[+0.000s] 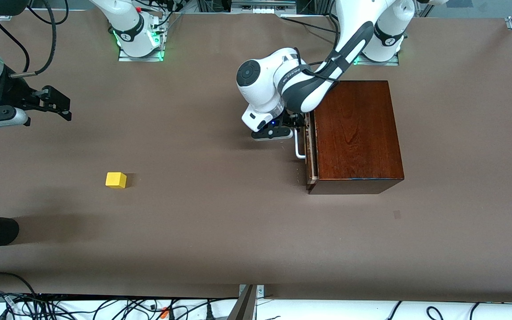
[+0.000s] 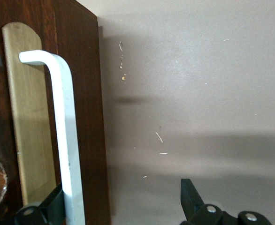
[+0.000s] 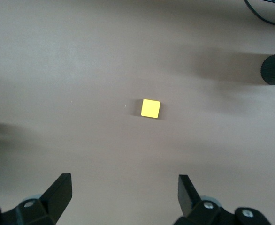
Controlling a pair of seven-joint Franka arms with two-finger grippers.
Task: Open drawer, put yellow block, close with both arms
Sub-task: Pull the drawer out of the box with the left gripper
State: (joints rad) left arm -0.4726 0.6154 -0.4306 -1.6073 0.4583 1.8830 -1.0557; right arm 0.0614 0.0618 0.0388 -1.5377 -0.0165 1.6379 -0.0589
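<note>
Left hand (image 1: pixel 295 126) sits low at the drawer front, fingers spread, white U-shaped bar handle (image 1: pixel 299 146) between them. In the left wrist view one finger (image 2: pixel 53 206) is right against the bar (image 2: pixel 64 140); the other finger stands well apart from it over bare tabletop. No pinch on the bar visible.

Right hand (image 1: pixel 62 109) hangs over the tabletop at the right arm's end, fingers spread, holding nothing. Right wrist view looks down between the fingertips (image 3: pixel 57 192) at the block (image 3: pixel 150 108).

Largest to smallest:
- Tabletop (image 1: pixel 220 231): brown mat, carries everything.
- Mahogany box (image 1: pixel 356 133): glossy, sits toward the left arm's end, just in front of the left arm's base.
- Drawer (image 1: pixel 310 151): dark reddish-brown front, facing the right arm's end of the tabletop. A thin sliver of pale wood shows at the front edge, so it is cracked open at most. Left wrist view shows a pale wood inlay (image 2: pixel 27 117) under the bar.
- Yellow block (image 1: pixel 116 180): small cube on the tabletop, toward the right arm's end, well apart from the box and nearer to the front camera than the right hand's spot. Not in the drawer.
</note>
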